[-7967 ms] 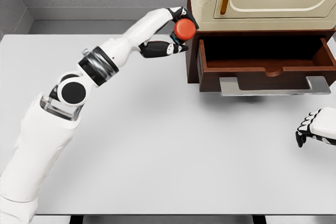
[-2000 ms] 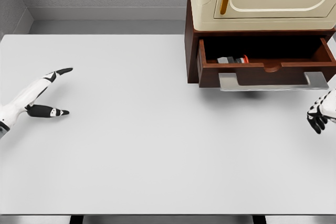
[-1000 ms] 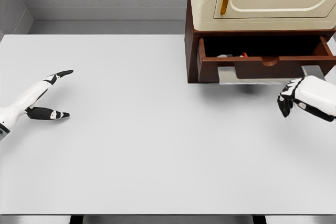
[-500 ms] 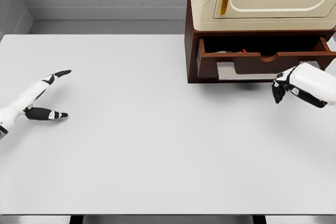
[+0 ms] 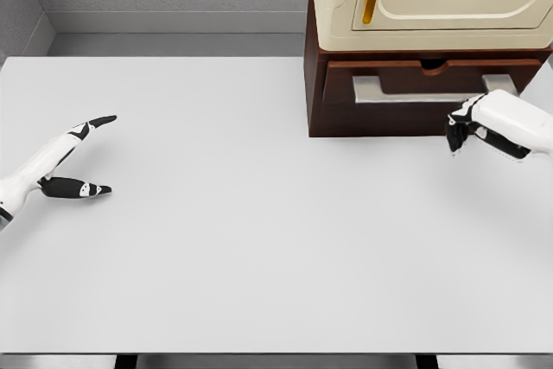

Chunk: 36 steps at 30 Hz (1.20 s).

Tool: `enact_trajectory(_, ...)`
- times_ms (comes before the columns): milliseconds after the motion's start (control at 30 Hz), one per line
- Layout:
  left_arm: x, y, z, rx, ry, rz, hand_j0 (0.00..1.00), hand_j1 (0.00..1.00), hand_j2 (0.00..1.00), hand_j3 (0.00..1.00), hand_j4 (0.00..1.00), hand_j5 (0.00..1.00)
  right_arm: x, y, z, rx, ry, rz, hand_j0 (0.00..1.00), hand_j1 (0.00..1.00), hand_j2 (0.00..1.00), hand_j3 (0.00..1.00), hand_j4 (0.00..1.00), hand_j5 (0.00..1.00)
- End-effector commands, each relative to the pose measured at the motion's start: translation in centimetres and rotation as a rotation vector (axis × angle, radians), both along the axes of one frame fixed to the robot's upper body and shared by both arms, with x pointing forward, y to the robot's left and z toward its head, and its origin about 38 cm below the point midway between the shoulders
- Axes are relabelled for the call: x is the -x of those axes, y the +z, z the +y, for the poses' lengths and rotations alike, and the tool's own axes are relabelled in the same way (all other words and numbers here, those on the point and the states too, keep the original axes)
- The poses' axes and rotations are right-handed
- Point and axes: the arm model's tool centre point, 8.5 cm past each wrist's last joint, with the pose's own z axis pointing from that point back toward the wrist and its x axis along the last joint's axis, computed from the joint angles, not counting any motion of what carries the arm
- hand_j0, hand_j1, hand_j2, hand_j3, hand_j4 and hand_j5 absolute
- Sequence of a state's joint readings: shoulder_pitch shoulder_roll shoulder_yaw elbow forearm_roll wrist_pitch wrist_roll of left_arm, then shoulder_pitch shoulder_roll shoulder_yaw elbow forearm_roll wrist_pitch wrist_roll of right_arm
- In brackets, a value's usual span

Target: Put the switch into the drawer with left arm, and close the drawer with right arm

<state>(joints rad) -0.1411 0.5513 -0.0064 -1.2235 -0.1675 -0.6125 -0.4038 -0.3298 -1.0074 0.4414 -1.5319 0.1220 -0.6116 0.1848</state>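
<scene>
White table (image 5: 259,239): one shut drawer (image 5: 432,88), two robot hands.

Single view, from my head: looks steeply down and forward across the white surface (image 5: 259,239). Medium range. Cabinet (image 5: 432,6) cut off at upper right; my hands enter at left and right edges.
</scene>
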Motion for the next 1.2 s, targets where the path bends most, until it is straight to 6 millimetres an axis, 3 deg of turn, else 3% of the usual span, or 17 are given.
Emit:
enact_trajectory(0, 0.0, 0.1, 0.1, 0.007, 0.003, -0.001, 1.0, 1.0, 1.0, 1.0, 1.0, 1.0, 0.0, -1.2, 0.0, 0.0, -0.006, 0.033, 0.13, 0.13, 0.13, 0.13, 0.13, 0.13)
enact_trajectory(833, 0.8, 0.4, 0.3, 0.009, 0.01, -0.015, 1.0, 1.0, 1.0, 1.0, 1.0, 1.0, -1.3, -0.6, 0.4, -0.008, -0.01, -0.001, 0.14, 0.14, 0.14, 0.14, 0.14, 0.14)
enact_trajectory(1067, 1.2, 0.3, 0.5, 0.008, 0.014, -0.015, 1.0, 1.0, 1.0, 1.0, 1.0, 1.0, 0.2, 0.3, -2.4, 0.082, -0.036, 0.021, 0.14, 0.14, 0.14, 0.14, 0.14, 0.14)
enact_trajectory(1167, 1.2, 0.3, 0.5, 0.008, 0.014, -0.015, 1.0, 1.0, 1.0, 1.0, 1.0, 1.0, 1.7, 0.9, -4.0, 0.158, -0.04, 0.05, 0.14, 0.14, 0.14, 0.14, 0.14, 0.14)
